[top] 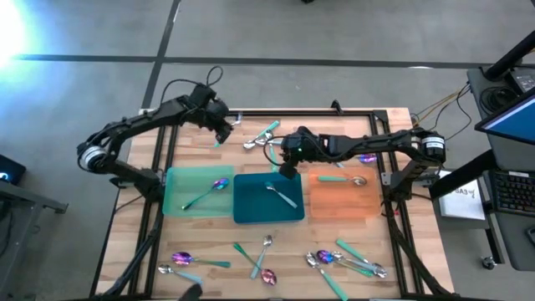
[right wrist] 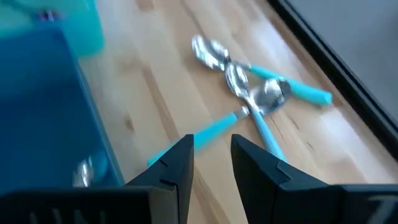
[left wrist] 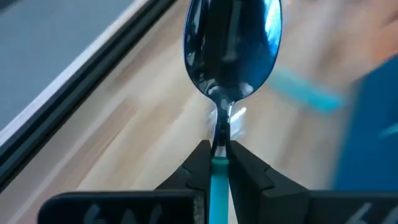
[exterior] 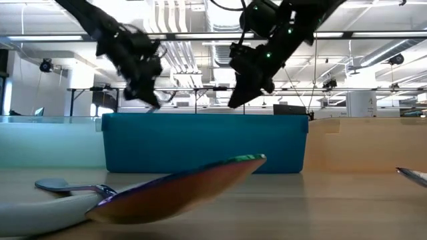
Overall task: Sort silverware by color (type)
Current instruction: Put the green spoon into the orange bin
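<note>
My left gripper (top: 221, 130) hangs over the table's far left part, shut on a teal-handled spoon (left wrist: 231, 56) whose bowl points ahead of the fingers. My right gripper (right wrist: 211, 155) stands open and empty above the far edge of the blue tray (top: 251, 213). Beyond its fingers several teal-handled spoons (right wrist: 249, 90) lie flat in a loose heap on the wood. A purple spoon (top: 219, 184) lies in the green tray (top: 180, 201). A silver spoon (top: 281, 194) lies in the blue tray, and a teal-handled one (top: 347, 179) in the orange tray (top: 334, 205). My left gripper pinches the spoon between its two fingers on the teal handle's top end (left wrist: 218, 167), just behind the silver neck. The spoon runs along the fingers, bowl out in front. The fingers slant downward, and the spoon is lifted clear of the table.
More spoons lie scattered along the table's near edge: purple ones (top: 182, 258), teal-handled ones (top: 355, 255) and silver ones (top: 266, 244). One purple spoon (exterior: 180, 190) fills the front of the low view. A black frame (top: 318, 111) borders the tabletop.
</note>
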